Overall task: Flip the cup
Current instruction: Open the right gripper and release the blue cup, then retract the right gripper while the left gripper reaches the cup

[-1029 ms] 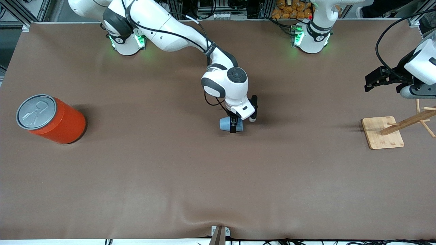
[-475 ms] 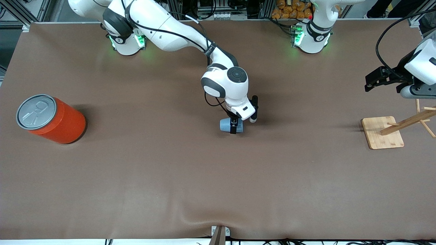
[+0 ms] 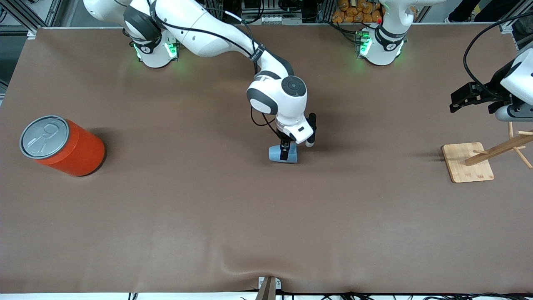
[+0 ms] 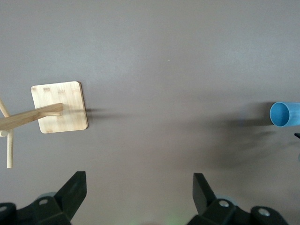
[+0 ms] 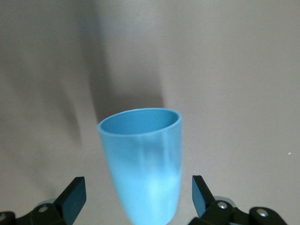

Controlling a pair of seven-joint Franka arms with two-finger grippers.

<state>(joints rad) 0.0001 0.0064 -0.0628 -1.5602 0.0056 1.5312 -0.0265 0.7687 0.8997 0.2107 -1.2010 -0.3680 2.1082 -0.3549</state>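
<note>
The light-blue cup (image 3: 276, 153) lies on its side at the middle of the table, its mouth toward the left arm's end. My right gripper (image 3: 286, 153) hangs right over it, open. In the right wrist view the cup (image 5: 143, 159) sits between the two black fingertips (image 5: 72, 194) with a gap on each side, so nothing grips it. My left gripper (image 3: 462, 99) waits open in the air at the left arm's end of the table, near the wooden stand. The left wrist view shows the left gripper (image 4: 139, 187) with nothing in it and the cup (image 4: 285, 114) small, with its blue mouth facing that camera.
A large orange can (image 3: 62, 146) with a grey pull-tab lid stands at the right arm's end of the table. A wooden stand (image 3: 467, 162) with slanted pegs sits on a square base (image 4: 60, 107) at the left arm's end. Brown cloth covers the table.
The right arm's wrist has turned and shifted slightly toward the robots' bases, and its fingers have drawn back a little over the cup. The cup has stayed put. The left gripper has drifted slightly.
</note>
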